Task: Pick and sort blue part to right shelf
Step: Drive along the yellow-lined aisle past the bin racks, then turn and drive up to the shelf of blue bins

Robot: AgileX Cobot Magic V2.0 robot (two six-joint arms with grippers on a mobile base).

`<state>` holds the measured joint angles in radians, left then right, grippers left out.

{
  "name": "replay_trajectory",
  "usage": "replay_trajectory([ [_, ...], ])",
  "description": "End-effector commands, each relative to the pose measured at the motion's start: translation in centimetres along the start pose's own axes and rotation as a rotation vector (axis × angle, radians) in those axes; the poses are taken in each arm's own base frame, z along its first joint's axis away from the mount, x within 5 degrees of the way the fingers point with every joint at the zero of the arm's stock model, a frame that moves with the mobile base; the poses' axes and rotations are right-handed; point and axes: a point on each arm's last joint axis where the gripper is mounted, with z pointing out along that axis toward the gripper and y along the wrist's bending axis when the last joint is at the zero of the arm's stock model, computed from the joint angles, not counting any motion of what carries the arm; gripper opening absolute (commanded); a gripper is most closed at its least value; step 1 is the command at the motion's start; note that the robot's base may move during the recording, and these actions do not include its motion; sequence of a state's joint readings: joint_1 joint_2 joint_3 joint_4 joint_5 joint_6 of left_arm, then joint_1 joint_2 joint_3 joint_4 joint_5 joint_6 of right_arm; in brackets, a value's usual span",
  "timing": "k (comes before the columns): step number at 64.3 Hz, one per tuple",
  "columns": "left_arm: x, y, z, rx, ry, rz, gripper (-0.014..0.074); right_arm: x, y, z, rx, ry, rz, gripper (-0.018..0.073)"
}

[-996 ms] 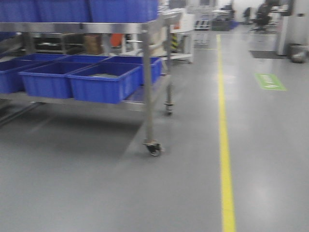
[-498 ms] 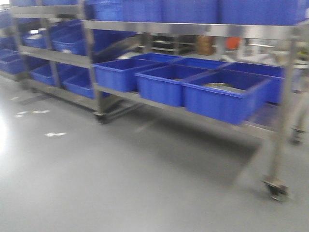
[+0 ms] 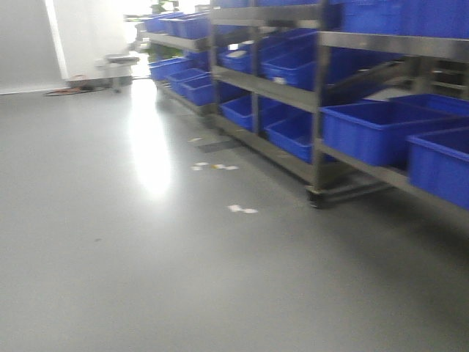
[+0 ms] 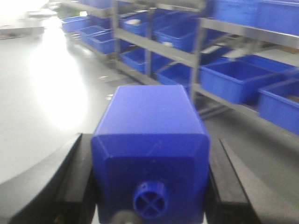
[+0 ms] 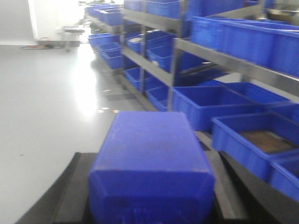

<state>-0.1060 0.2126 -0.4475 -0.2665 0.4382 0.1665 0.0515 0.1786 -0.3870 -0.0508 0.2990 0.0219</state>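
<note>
Beside the steel racks [image 3: 316,110], both wrists carry a blue load
Between the black fingers [image 5: 65,196] of the right gripper [image 5: 145,158] lies the blue part [image 5: 152,140], pressed on both flanks, its sloped shoulders toward the lens (the cap falls below the frame edge). The left gripper [image 4: 150,140] is likewise closed on a knobbed blue block [image 4: 149,116], whose small round, cross-marked knob faces the camera. Blue bins [image 3: 377,132] fill the rack tiers along the right. The grey floor [image 3: 146,257] is glossy with glare and carries a few pale scraps [image 3: 242,210]; the front view is blurred
</note>
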Motion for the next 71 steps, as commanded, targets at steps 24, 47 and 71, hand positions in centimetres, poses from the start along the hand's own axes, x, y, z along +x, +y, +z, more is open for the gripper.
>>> replay_trajectory([
  [24,-1.65,0.00,-0.25,-0.007,-0.107,-0.013,0.0388,-1.73,-0.05,-0.17,0.005,-0.108,-0.011,0.0411],
  [47,-1.65,0.00,-0.25,-0.007,-0.107,-0.013,0.0388,-1.73,-0.05,-0.17,0.005,-0.108,-0.011,0.0411],
  [71,-1.65,0.00,-0.25,-0.007,-0.107,-0.013,0.0388,-1.70,-0.05,-0.16,0.005,-0.107,-0.011,0.0411],
])
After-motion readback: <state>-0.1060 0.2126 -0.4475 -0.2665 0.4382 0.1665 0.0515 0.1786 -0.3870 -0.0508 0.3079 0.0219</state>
